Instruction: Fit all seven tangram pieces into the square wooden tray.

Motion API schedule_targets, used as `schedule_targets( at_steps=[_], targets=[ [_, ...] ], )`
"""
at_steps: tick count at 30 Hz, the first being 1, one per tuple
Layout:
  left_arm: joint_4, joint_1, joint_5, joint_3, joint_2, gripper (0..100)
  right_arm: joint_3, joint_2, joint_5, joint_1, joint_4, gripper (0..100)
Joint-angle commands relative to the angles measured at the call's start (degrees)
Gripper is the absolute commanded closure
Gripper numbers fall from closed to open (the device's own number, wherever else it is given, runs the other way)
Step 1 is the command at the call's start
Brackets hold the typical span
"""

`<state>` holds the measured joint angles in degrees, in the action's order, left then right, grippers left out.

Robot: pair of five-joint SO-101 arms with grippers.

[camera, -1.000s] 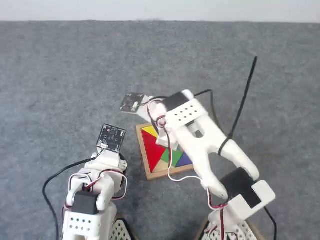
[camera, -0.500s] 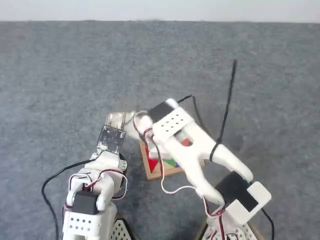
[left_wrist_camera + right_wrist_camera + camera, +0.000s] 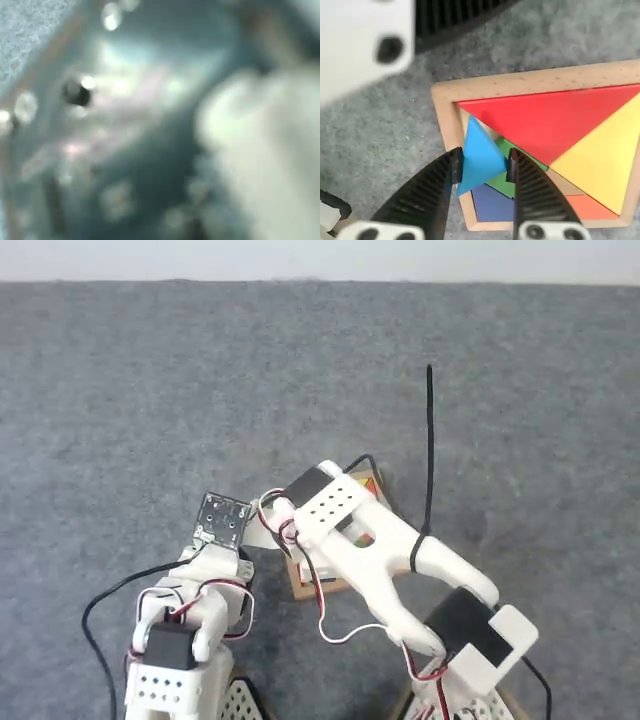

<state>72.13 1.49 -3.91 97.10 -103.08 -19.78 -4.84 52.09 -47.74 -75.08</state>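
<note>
Blue triangle [image 3: 479,161] clamped in my right end effector [image 3: 484,165], tilted over the corner gap of the wooden tray [image 3: 520,82], not seated. Over the last second I swung back toward that corner, so insertion looks close. Red triangle [image 3: 545,120], yellow triangle [image 3: 600,165] and green piece [image 3: 507,186] already lie inside. Left arm [image 3: 222,520] sits just beside the corner and may crowd me; can't tell its end effector state. Grey surface [image 3: 150,390] around.

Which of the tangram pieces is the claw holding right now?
The light blue triangle: it is pinched in the right claw over the wooden tray's corner, while the red triangle and yellow triangle lie flat inside.
</note>
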Motion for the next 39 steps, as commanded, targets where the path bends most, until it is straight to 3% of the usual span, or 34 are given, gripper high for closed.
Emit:
schedule_targets(
  at_steps=[1,16,32,39],
  targets=[
    [0.2,-0.2,-0.2,-0.6,-1.1,98,0.2,0.3,0.8,-0.7,0.5,90.5],
    [0.2,-0.2,-0.2,-0.6,-1.1,98,5.0,0.3,-2.1,6.8,2.2,90.5],
    [0.2,-0.2,-0.2,-0.6,-1.1,98,5.2,-5.1,-2.2,6.3,3.3,90.5],
    [0.2,-0.2,-0.2,-0.6,-1.1,98,4.0,-5.3,-2.2,2.9,3.5,90.6]
  ],
)
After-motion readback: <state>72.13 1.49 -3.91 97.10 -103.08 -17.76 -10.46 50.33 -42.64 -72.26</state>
